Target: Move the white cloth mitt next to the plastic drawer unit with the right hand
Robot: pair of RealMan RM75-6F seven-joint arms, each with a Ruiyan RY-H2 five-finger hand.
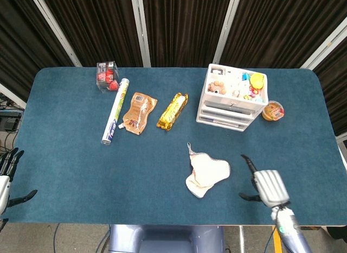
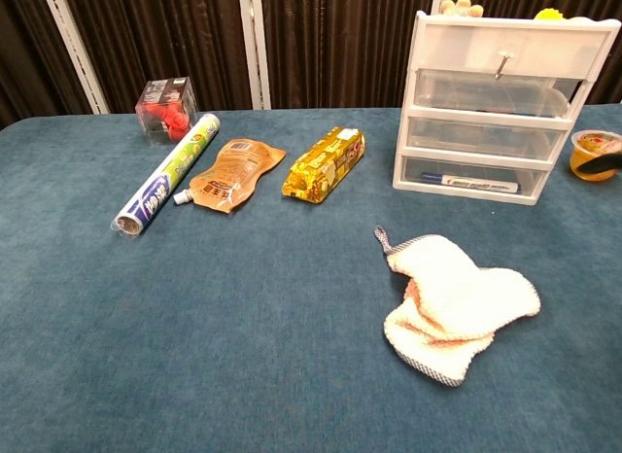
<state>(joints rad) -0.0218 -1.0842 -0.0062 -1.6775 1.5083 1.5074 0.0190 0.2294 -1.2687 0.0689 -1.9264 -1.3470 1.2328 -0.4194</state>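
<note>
The white cloth mitt (image 1: 206,174) (image 2: 452,302) lies crumpled on the blue table, in front of the white plastic drawer unit (image 1: 230,98) (image 2: 501,103) and apart from it. My right hand (image 1: 267,187) hovers near the table's front edge, just right of the mitt and not touching it, fingers partly curled and empty. In the chest view only a dark fingertip (image 2: 609,161) of it shows at the right edge. My left hand (image 1: 5,179) hangs off the front left corner, fingers apart, holding nothing.
Left of the drawers lie a gold snack packet (image 1: 172,111), an orange pouch (image 1: 138,113) and a wrap roll (image 1: 115,111). A clear box with red items (image 1: 107,75) stands at the back. An orange cup (image 1: 272,110) sits right of the drawers.
</note>
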